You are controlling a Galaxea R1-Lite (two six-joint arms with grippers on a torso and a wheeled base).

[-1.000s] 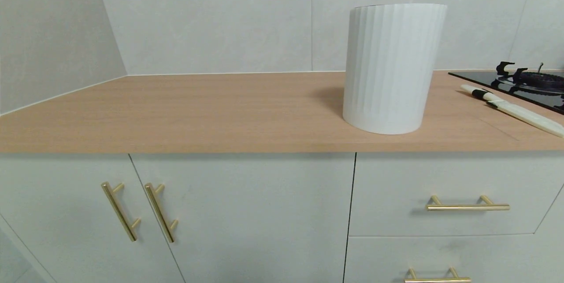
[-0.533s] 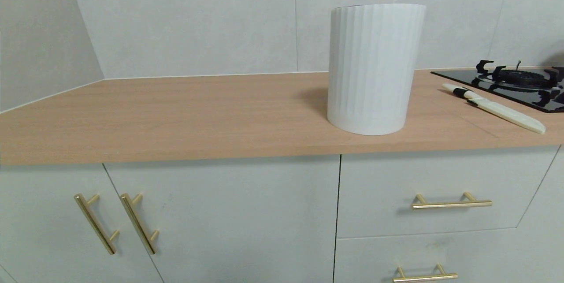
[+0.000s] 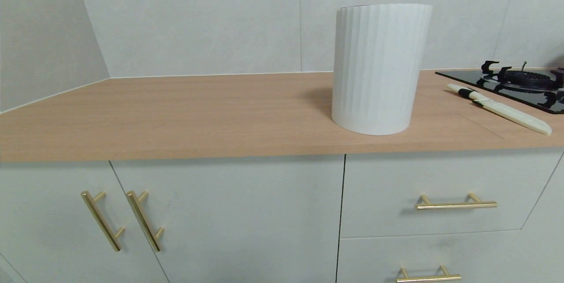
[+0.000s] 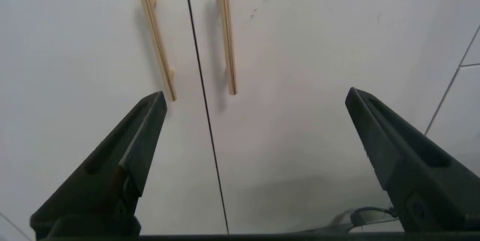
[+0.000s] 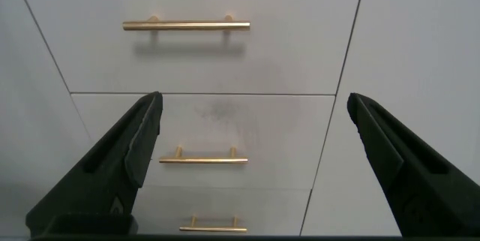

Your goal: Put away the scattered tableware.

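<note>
A tall white ribbed holder [image 3: 376, 67] stands upright on the wooden countertop [image 3: 176, 111], right of its middle. A cream knife with a black band on its handle [image 3: 500, 109] lies flat on the counter to the holder's right, beside the hob. My left gripper [image 4: 255, 98] is open, held low in front of the white cabinet doors [image 4: 300, 83] with nothing between its fingers. Facing the drawer fronts [image 5: 225, 61], my right gripper [image 5: 255, 102] is also open and holds nothing.
A black gas hob [image 3: 520, 82] sits at the counter's far right. Tiled walls close off the back and left. Below the counter are two doors with gold handles [image 3: 141, 219] and stacked drawers with gold handles [image 3: 456, 203].
The whole head view shifted: first everything slid left and the knife came fully into view, then it slid slightly back right. The holder and knife keep their places on the counter.
</note>
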